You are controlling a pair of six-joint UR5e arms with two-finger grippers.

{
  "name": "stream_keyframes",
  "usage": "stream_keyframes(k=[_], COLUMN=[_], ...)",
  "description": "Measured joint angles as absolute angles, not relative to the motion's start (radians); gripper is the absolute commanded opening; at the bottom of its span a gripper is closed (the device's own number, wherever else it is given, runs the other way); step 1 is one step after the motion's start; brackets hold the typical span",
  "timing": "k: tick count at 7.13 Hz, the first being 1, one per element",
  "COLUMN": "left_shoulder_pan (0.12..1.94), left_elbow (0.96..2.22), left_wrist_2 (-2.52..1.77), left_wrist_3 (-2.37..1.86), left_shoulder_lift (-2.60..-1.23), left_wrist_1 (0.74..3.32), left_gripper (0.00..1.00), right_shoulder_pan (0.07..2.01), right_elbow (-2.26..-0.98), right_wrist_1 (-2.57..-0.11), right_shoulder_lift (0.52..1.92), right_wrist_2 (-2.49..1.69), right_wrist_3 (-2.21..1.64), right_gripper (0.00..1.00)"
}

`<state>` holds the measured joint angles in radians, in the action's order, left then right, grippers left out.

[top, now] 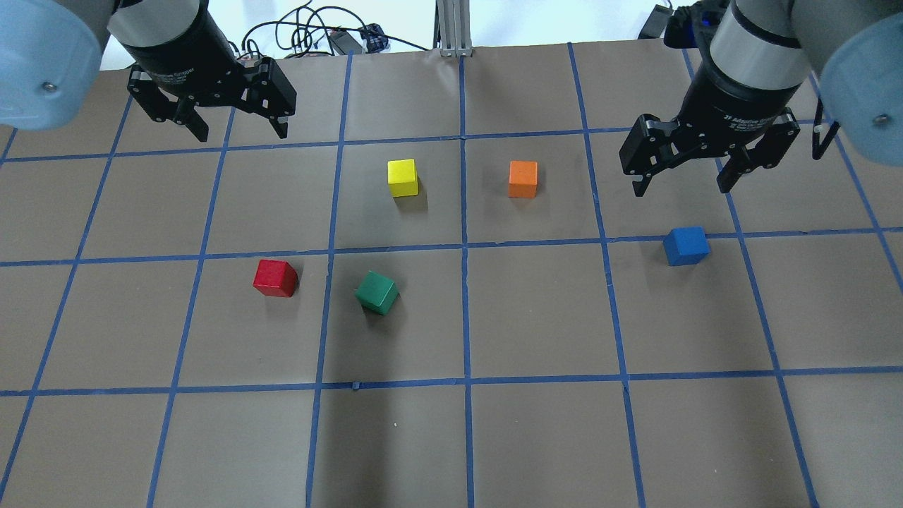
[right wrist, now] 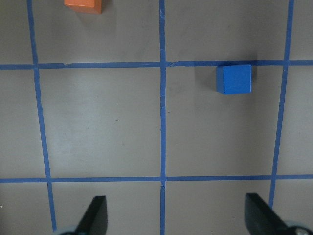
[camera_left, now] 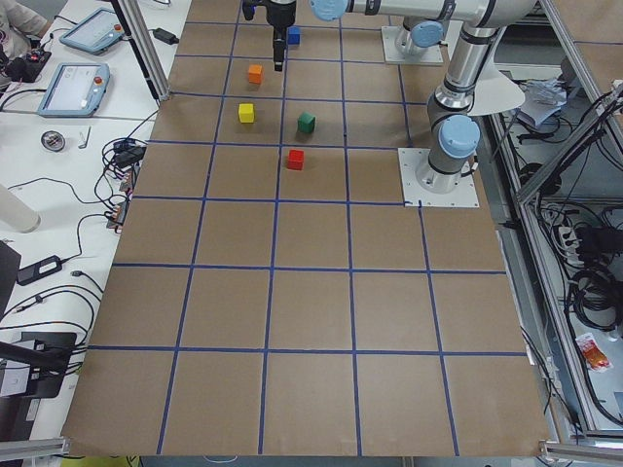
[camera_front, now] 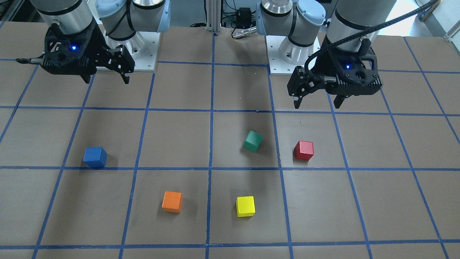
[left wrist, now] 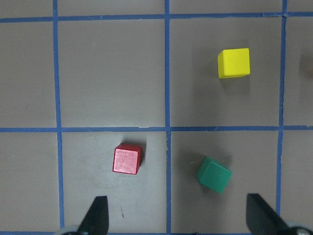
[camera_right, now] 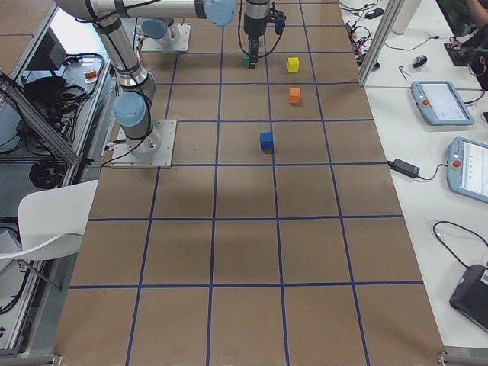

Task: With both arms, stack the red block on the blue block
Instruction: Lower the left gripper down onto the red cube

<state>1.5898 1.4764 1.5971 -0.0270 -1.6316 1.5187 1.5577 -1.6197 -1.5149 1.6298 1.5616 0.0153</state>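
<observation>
The red block (top: 275,278) sits on the table on my left side; it also shows in the left wrist view (left wrist: 127,159) and the front view (camera_front: 303,150). The blue block (top: 686,245) sits on my right side, also in the right wrist view (right wrist: 234,79) and the front view (camera_front: 95,157). My left gripper (top: 241,130) hangs open and empty above the table, apart from the red block. My right gripper (top: 681,187) hangs open and empty above the table, just beyond the blue block in the overhead view.
A green cube (top: 377,292) lies turned beside the red block. A yellow cube (top: 403,177) and an orange cube (top: 523,178) stand farther out near the middle. The brown table (top: 536,317) carries a blue tape grid.
</observation>
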Motion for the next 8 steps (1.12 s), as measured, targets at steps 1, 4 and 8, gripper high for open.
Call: stream_keyframes(k=[1,4,8], left_shoulder_pan=[1.591,1.59,1.569], left_elbow=[1.477,1.518,1.725], left_wrist_2=[1.598,1.602,1.615], left_wrist_3=[-0.027,-0.013,0.175], left_shoulder_lift=[-1.63,-1.618,-1.645], left_wrist_1=[1.522,1.536,1.404], left_gripper=[1.0,1.0,1.0], right_shoulder_pan=[1.558,1.553,1.559], right_elbow=[-1.619,-1.614,-1.615], right_wrist_1=[-1.514,-1.521,-1.525], right_shoulder_lift=[1.63,1.63,1.673], right_wrist_2=[1.561,1.559,1.558], right_wrist_3=[0.015,0.015,0.013], right_gripper=[1.0,1.0,1.0])
